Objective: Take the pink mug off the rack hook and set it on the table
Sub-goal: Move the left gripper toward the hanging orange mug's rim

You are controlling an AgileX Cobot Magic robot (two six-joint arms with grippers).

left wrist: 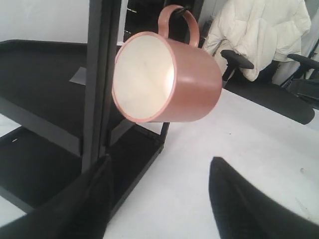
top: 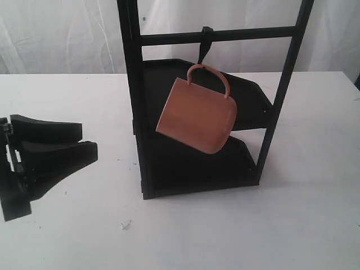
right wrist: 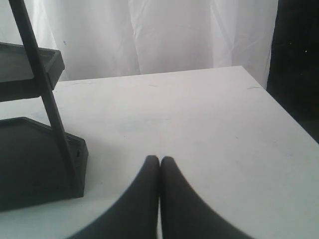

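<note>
Left end effector [top: 89,140], spread, should clasp pink mug [top: 197,115] and raise it off rack hook [top: 206,40]; right end effector [right wrist: 159,160] pressed together.

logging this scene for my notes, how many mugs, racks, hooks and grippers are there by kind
mugs: 1, the pink mug
hooks: 1, the hook the mug hangs on
racks: 1, the black rack
grippers: 2, the left gripper, open, and the right gripper, shut
total: 5
</note>
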